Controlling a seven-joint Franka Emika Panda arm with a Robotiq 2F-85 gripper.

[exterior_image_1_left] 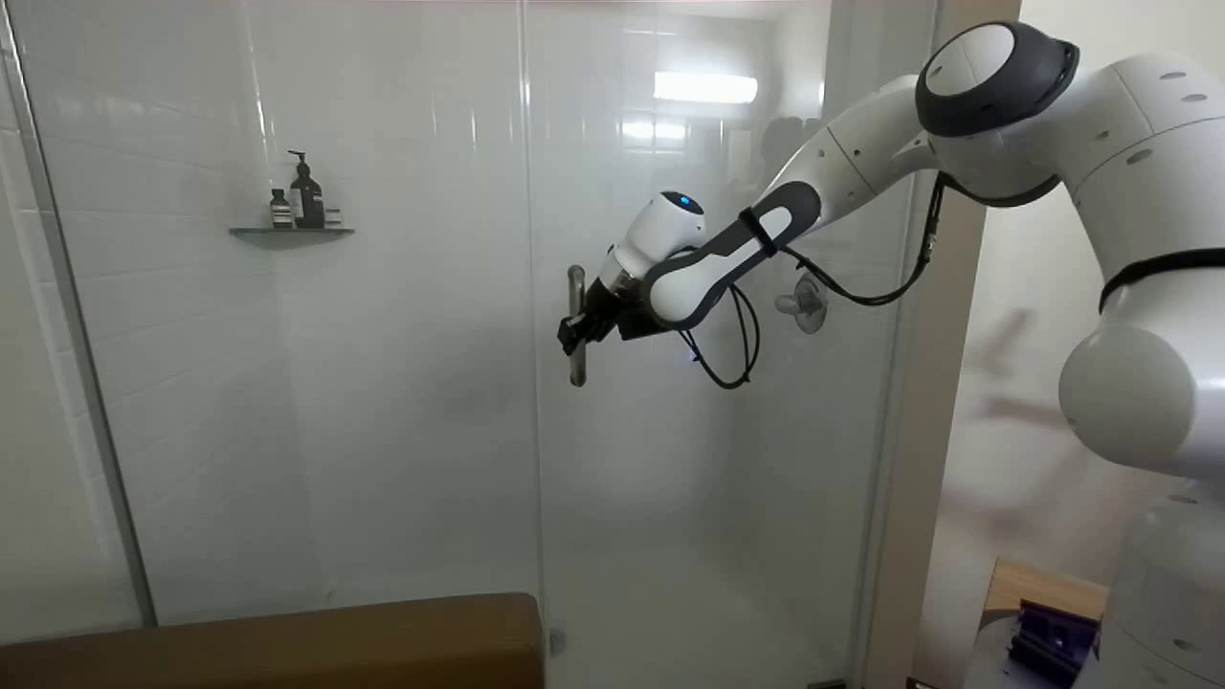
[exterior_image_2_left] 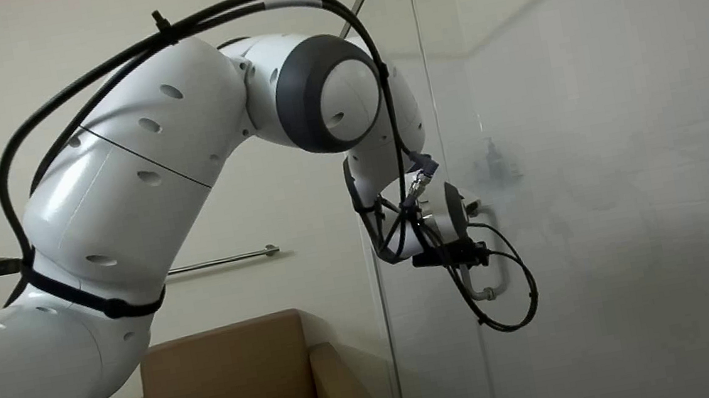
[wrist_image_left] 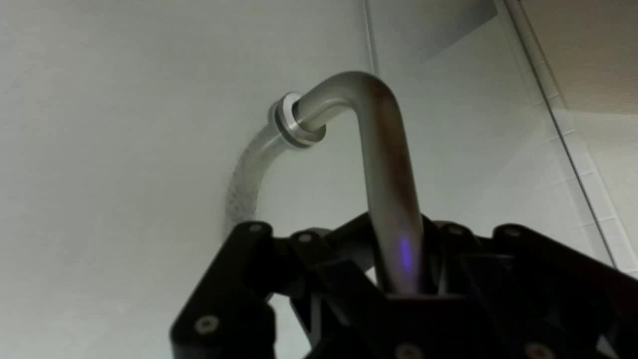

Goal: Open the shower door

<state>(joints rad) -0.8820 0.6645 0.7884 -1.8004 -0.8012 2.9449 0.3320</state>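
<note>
The shower door (exterior_image_1_left: 660,478) is a tall clear glass panel to the right of a thin vertical seam in an exterior view. It looks about in line with the fixed glass panel (exterior_image_1_left: 402,411). Its vertical metal D-shaped handle (exterior_image_1_left: 577,370) is at mid-height and also shows in an exterior view (exterior_image_2_left: 500,268). My gripper (exterior_image_1_left: 572,335) is at the middle of the handle. In the wrist view the black fingers (wrist_image_left: 398,234) lie on both sides of the handle bar (wrist_image_left: 386,134) and appear closed against it. The lower part of the bar is hidden behind the gripper.
A brown armchair (exterior_image_1_left: 287,641) stands in front of the fixed panel; it also shows in an exterior view (exterior_image_2_left: 228,393). A corner shelf (exterior_image_1_left: 292,232) with bottles and a round shower valve (exterior_image_1_left: 809,304) are behind the glass. A towel bar (exterior_image_2_left: 221,260) is on the wall. Loose cables (exterior_image_2_left: 531,285) hang at the wrist.
</note>
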